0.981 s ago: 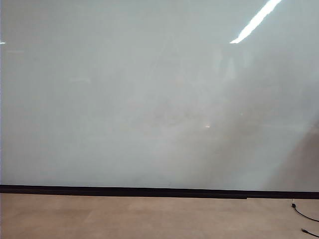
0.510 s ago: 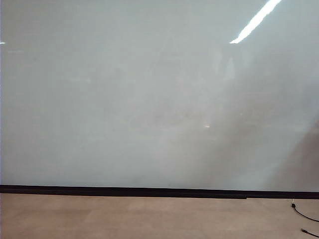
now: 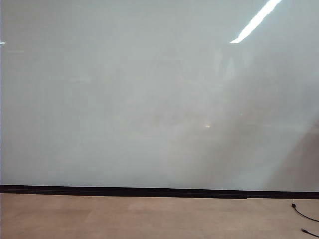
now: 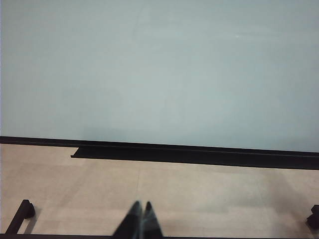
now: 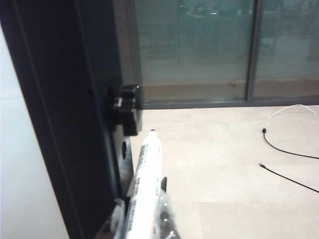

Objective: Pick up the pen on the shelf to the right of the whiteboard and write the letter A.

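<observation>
A: Where is the slim white marker pen with the black tip point(image 5: 147, 186)?

B: In the right pincer point(image 5: 144, 221), clamped between its jaws with the tip pointing away from the wrist. It sits just beside the black upright frame point(image 5: 65, 114) at the right edge of the large glossy pale grey-white whiteboard point(image 3: 149, 99), near a black knob point(image 5: 127, 107). From the exterior view neither arm nor pen shows, and the board is blank: no letter A.

A: And the left pincer point(image 4: 141, 221)?

B: Its jaws are pressed together, holding nothing, low over the pale floor in front of the board's black lower strip point(image 4: 199, 154).

A: What could go wrong?

B: I judge the grip sits near the pen's rear end, so pressing the tip on the board could lever the barrel and make it slip or tilt. Swinging out, the pen could also catch the knob or frame. The black cable point(image 5: 289, 149) on the floor lies well apart, no concern
</observation>
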